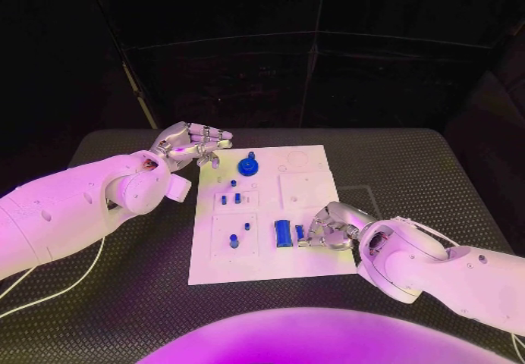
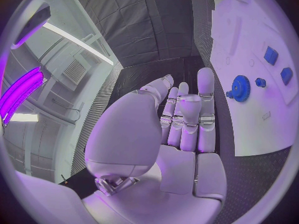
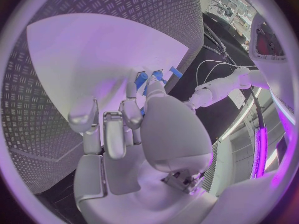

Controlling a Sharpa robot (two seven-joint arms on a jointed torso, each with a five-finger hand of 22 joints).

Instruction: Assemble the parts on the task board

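Head view: right hand (image 1: 328, 226) fingers closed near a blue part (image 1: 300, 233), above task board (image 1: 312, 262); left hand (image 1: 193, 143) empty, fingers loosely spread, above surface (image 1: 416, 163)

black table (image 1: 131, 303) — textured mat surface | white cable (image 1: 55, 288) (near the front-left edge)

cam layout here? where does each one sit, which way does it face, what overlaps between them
Head view: on the head, looking down at the task board; both arms, left hand, right hand.
Left wrist view: behind the left hand, facing along the board's edge, blue gear nearby.
Right wrist view: behind the right hand, facing the board.
Shared: head and left wrist views both show the gear.
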